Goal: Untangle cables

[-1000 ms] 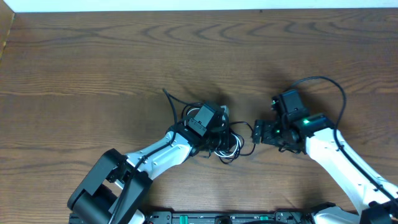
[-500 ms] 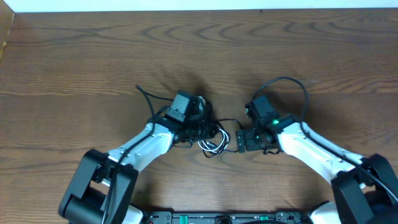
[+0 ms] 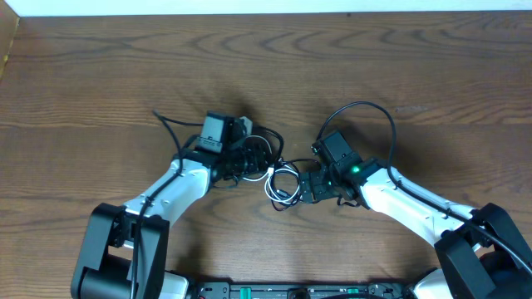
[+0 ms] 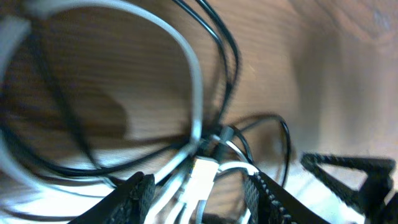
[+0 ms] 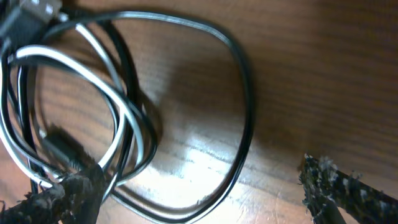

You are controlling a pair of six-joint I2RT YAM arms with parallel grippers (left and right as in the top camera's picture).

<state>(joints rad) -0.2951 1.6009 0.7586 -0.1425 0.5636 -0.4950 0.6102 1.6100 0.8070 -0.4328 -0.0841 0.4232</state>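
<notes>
One wood-grain table (image 3: pixel 83 83), cables (image 3: pixel 283 181) atop; maybe wall (image 3: pixel 249 7) beyond.

Wood table (image 3: pixel 91 75); tangled cables (image 3: pixel 274 173) lying on it.

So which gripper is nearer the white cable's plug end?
Left. The white plug lies between the parted fingers of the left gripper. The right gripper sits across the cable tangle, open around a black loop.

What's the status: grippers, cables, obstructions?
Left gripper open, white plug between its jaws. Right gripper open over a black loop. Cables tangled between both grippers. No obstruction visible.
</notes>
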